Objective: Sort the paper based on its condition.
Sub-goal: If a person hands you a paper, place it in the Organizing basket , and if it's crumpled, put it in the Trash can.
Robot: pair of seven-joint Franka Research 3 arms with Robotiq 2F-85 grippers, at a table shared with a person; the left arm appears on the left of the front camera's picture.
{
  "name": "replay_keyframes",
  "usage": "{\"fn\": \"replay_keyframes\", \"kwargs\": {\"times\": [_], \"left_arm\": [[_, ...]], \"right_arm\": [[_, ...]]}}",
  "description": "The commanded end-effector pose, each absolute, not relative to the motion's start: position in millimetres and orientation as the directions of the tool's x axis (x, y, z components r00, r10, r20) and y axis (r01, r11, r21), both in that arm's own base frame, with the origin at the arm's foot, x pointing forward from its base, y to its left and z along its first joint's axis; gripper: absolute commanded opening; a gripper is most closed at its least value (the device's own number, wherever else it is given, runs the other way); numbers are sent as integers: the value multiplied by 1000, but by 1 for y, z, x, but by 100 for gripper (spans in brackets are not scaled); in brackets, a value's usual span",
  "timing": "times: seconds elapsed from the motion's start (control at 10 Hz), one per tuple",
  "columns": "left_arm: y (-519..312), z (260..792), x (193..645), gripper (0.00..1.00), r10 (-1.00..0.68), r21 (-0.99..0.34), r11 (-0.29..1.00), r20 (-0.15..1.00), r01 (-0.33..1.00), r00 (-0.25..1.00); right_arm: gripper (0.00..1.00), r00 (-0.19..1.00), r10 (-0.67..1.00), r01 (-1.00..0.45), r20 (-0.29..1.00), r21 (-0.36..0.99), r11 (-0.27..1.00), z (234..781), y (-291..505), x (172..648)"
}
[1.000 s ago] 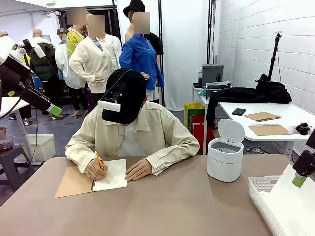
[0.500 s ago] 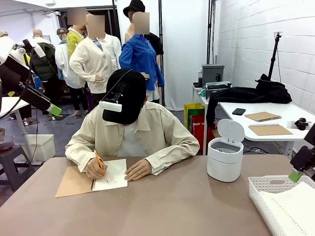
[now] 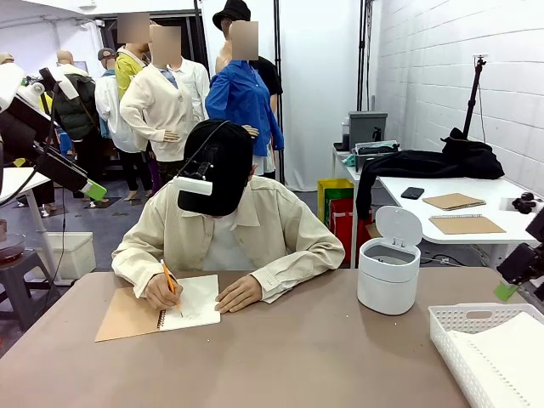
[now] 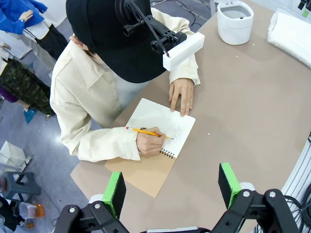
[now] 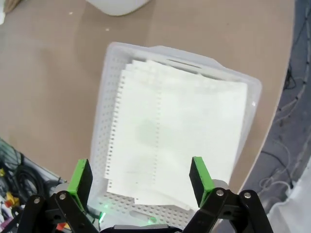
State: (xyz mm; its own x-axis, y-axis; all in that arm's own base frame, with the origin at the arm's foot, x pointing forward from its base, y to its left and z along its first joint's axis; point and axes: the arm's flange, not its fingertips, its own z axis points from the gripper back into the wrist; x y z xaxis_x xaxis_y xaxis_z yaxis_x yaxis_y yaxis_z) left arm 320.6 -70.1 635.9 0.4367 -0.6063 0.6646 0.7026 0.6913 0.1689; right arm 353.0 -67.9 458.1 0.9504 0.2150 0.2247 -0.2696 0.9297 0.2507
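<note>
Sheets of loose white paper (image 5: 180, 141) with ragged punched edges lie stacked in the white slotted plastic basket (image 5: 103, 121) on our brown bench (image 5: 53, 73). We see the right fingers (image 5: 200, 175) spread wide above them, empty; the left fingers (image 4: 115, 190) are released too.

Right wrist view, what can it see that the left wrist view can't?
Right wrist view: the paper close up, ragged hole edge and all, sheets stacked in the white basket under the open right gripper. Left wrist view: a person writing with a pencil in the notebook, below the open left gripper. Both: the brown table, the white basket and the white bin.
</note>
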Motion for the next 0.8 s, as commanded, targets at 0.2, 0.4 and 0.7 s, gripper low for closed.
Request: {"fn": "replay_keyframes", "kwargs": {"times": [0.2,0.4,0.7], "left_arm": [[-69,636,321,100,-610,175,689,663,703,433],[-69,636,321,100,-610,175,689,663,703,433],[-69,636,321,100,-610,175,689,663,703,433]], "right_arm": [[100,938,246,-310,245,272,911,461,-60,352],[100,938,246,-310,245,272,911,461,-60,352],[100,836,464,-535,292,248,808,466,-21,349]]}}
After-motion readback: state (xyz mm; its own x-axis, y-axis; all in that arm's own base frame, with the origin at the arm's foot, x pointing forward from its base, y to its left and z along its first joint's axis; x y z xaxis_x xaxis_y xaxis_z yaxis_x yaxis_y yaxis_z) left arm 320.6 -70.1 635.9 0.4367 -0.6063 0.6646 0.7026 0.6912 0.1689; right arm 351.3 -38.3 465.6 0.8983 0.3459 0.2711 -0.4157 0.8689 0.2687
